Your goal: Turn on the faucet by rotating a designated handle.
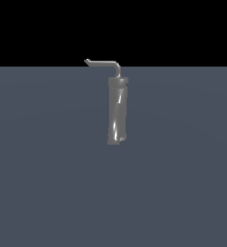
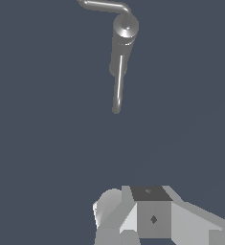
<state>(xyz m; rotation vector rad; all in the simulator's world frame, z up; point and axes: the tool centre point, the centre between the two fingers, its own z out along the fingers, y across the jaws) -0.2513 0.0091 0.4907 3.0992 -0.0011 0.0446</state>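
pale grey blocks of the gripper (image 2: 147,217) filled the nearest part of the wrist view, at about six o'clock in that picture. only the boxy body and part of one finger showed, so i could not tell how far apart the jaws stood, and nothing could be seen held between them. the arm did not appear in the exterior view at all.

beyond it lay a stretch of bare dark slate floor (image 2: 47,143), with the gripper well apart from anything.

farther off stood the faucet (image 1: 118,110), a glossy dark-grey cylinder, upright near the middle of the exterior view. in the wrist view it sat toward twelve o'clock, seen from above over its rounded top.

farthest and highest was the handle (image 1: 105,63), a thin light-grey rod rising from the collar, bending and running out toward nine o'clock in the exterior view, ending in a small upturned tip. a second thin rod (image 2: 118,86) showed in the wrist view, pointing back toward the gripper.

as i judged it, the work was at the approach step, with no contact made. the next move called for closing the gap, coming in beside the handle's outer end and pushing it sideways around the faucet's axis.
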